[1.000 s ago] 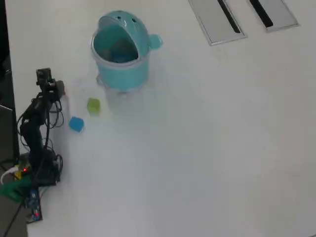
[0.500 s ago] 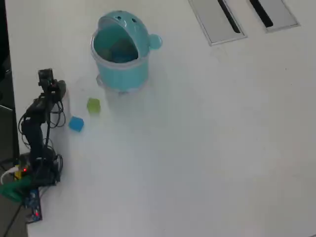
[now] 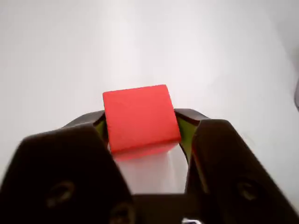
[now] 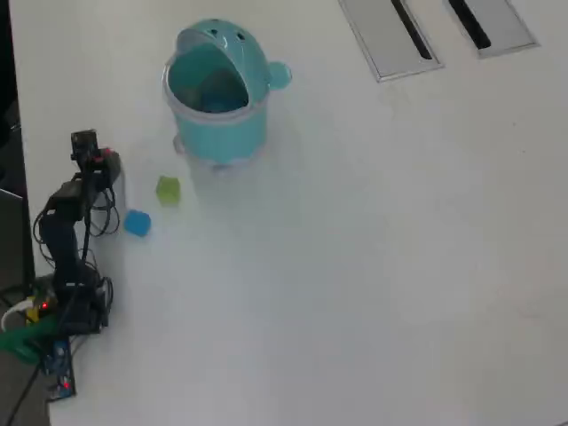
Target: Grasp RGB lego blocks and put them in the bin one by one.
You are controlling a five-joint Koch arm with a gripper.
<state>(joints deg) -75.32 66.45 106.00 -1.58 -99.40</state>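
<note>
Fingers are shown clamped on the red block, not yet lifted; the bin lies up-right in the overhead view.

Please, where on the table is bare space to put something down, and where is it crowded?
Free: the table right of the bin and below the two slotted plates. Crowded: the left edge, with the gripper, red block, green block, blue block.
</note>
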